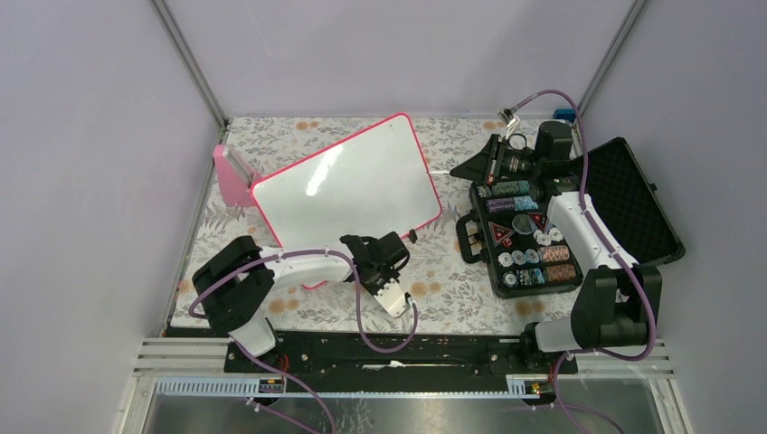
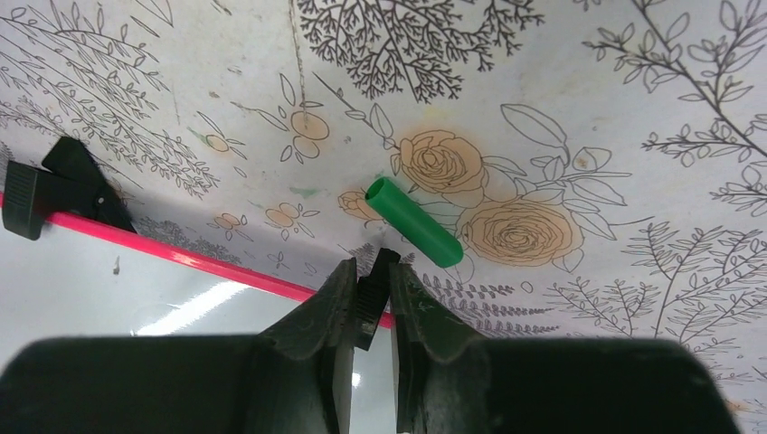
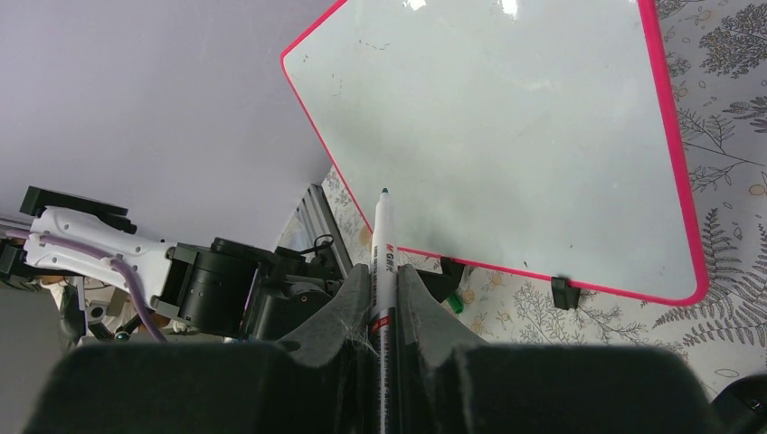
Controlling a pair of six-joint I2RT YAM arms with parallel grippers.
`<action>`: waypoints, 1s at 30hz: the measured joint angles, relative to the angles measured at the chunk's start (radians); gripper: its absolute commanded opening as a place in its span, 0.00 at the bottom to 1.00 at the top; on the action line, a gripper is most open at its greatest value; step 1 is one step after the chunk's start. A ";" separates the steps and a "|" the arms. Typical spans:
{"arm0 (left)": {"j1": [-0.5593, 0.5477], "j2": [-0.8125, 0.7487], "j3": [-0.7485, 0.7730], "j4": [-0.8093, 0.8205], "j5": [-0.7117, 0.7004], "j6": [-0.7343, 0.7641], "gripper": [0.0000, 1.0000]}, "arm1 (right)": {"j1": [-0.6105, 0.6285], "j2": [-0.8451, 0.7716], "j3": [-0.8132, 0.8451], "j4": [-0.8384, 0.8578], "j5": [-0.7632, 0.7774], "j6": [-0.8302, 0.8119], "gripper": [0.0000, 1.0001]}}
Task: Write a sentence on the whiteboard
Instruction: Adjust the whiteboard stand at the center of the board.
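Note:
The whiteboard (image 1: 348, 185) with its pink-red frame lies tilted on the floral table; it also shows in the right wrist view (image 3: 506, 136). Its surface is blank apart from a few specks, so no sentence is in view. My left gripper (image 1: 395, 246) (image 2: 371, 271) is shut on a black clip (image 2: 373, 294) at the board's near edge. A green marker cap (image 2: 413, 221) lies on the table just beyond it. My right gripper (image 1: 466, 169) (image 3: 384, 271) is shut on a white marker (image 3: 383, 244), uncapped, with its tip pointing at the board's right side.
An open black case (image 1: 470, 237) of poker chips lies at the right, under my right arm, with its foam lid (image 1: 633, 194) tipped back. A pink block (image 1: 231, 174) stands at the board's far left corner. A second black clip (image 2: 54, 185) sits on the frame.

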 measured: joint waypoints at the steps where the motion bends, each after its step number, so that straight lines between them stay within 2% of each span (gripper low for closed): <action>1: -0.002 -0.003 -0.005 0.002 -0.002 0.000 0.06 | 0.000 0.000 0.000 0.000 0.000 0.001 0.00; 7: -0.005 -0.019 -0.012 -0.005 -0.013 -0.023 0.32 | 0.000 0.000 0.000 0.000 0.000 0.001 0.00; 11: -0.006 -0.019 -0.010 -0.040 -0.011 -0.059 0.40 | 0.000 0.000 0.000 0.000 0.000 0.001 0.00; 13: -0.007 -0.021 0.000 -0.064 -0.013 -0.086 0.48 | 0.000 0.000 0.000 0.000 0.000 0.001 0.00; 20: -0.007 -0.071 0.145 -0.180 0.018 -0.277 0.96 | 0.000 0.016 0.038 -0.022 -0.009 -0.007 0.00; 25: 0.031 -0.188 0.290 -0.203 0.103 -0.497 0.99 | 0.006 0.036 0.100 -0.055 -0.015 -0.037 0.00; 28: 0.116 -0.253 0.353 -0.200 0.158 -0.641 0.99 | 0.020 0.042 0.138 -0.092 -0.015 -0.068 0.00; 30: 0.218 -0.288 0.373 -0.185 0.232 -0.750 0.99 | 0.038 0.049 0.168 -0.128 -0.013 -0.100 0.00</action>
